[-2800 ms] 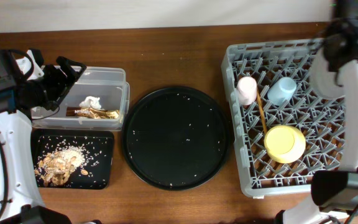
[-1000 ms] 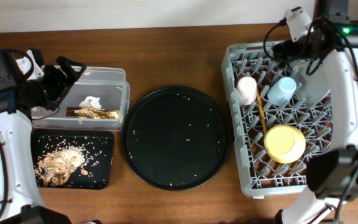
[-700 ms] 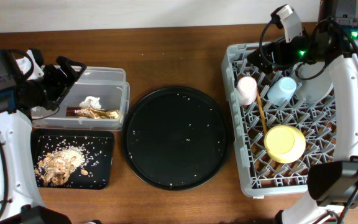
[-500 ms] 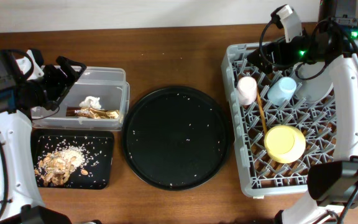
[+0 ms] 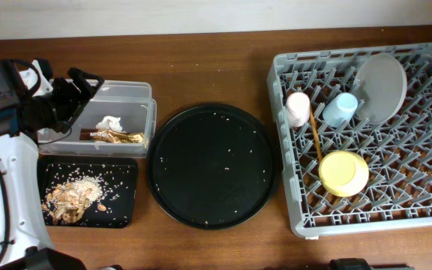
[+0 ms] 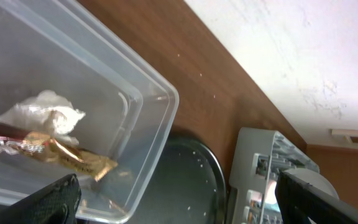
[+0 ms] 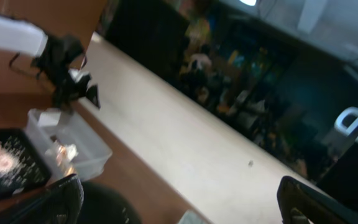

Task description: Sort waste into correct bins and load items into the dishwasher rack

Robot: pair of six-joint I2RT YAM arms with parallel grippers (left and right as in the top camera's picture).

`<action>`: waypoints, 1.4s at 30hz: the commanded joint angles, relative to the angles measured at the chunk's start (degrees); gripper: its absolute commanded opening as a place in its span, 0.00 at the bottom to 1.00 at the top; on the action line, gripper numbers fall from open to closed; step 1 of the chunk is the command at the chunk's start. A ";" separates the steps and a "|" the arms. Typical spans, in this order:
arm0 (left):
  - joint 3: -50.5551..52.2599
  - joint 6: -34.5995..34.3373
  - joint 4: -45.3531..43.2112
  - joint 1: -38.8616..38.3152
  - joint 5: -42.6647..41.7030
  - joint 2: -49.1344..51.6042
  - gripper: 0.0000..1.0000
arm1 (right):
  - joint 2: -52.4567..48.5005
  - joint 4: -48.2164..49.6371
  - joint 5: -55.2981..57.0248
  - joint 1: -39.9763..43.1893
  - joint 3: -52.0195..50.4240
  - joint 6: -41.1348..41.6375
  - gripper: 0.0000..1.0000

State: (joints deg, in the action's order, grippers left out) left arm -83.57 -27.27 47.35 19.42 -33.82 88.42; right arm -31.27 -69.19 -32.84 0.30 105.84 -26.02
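The grey dishwasher rack (image 5: 280, 150) at the right holds a pink cup (image 5: 298, 109), a light-blue cup (image 5: 341, 109), a leaning white plate (image 5: 381, 86), a yellow bowl (image 5: 343, 172) and wooden chopsticks (image 5: 315, 139). In the clear tub (image 5: 130, 94) lie a white napkin (image 5: 109, 122) and a gold-brown wrapper (image 5: 115, 136). Beige food scraps (image 5: 72, 196) sit in the shallow black tray (image 5: 122, 195). My left gripper (image 5: 77, 97) hovers open over the tub's left end, empty. My right gripper (image 7: 185, 205) is open and empty, raised and out of the overhead view.
A large round black tray (image 5: 212, 165) speckled with crumbs lies between the tub and the rack. The left wrist view shows the napkin (image 6: 42, 112), the wrapper (image 6: 67, 155) and the tub's corner (image 6: 148, 112). A wall runs along the table's back edge.
The right arm has pulled away from the rack's back corner and left the overhead view, uncovering the white plate. The left arm has not moved.
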 commanded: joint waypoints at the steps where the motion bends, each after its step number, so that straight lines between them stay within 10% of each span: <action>1: -0.15 -0.26 -0.09 0.13 -0.20 -0.04 0.99 | 8.79 11.06 0.04 -2.23 -19.80 0.02 0.98; 5: -0.15 -0.26 -0.09 0.13 -0.20 -0.04 0.99 | 21.97 46.31 2.36 -7.37 -60.92 0.44 0.98; 7: -0.15 -0.26 -0.09 0.13 -0.22 -0.04 0.99 | 27.61 64.02 14.45 -10.99 -80.61 13.07 0.98; 12: -0.15 -0.26 -0.09 0.13 -0.20 -0.04 0.99 | 31.06 75.45 25.88 -11.26 -101.72 23.37 0.98; 42: -0.07 -0.26 -0.07 -3.87 -0.20 -7.21 0.99 | 31.06 64.81 35.69 -4.31 -105.53 23.12 0.99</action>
State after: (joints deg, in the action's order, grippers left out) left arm -83.57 -27.27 47.35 19.22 -33.82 88.27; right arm -0.73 -4.21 2.13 -4.43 0.69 -3.22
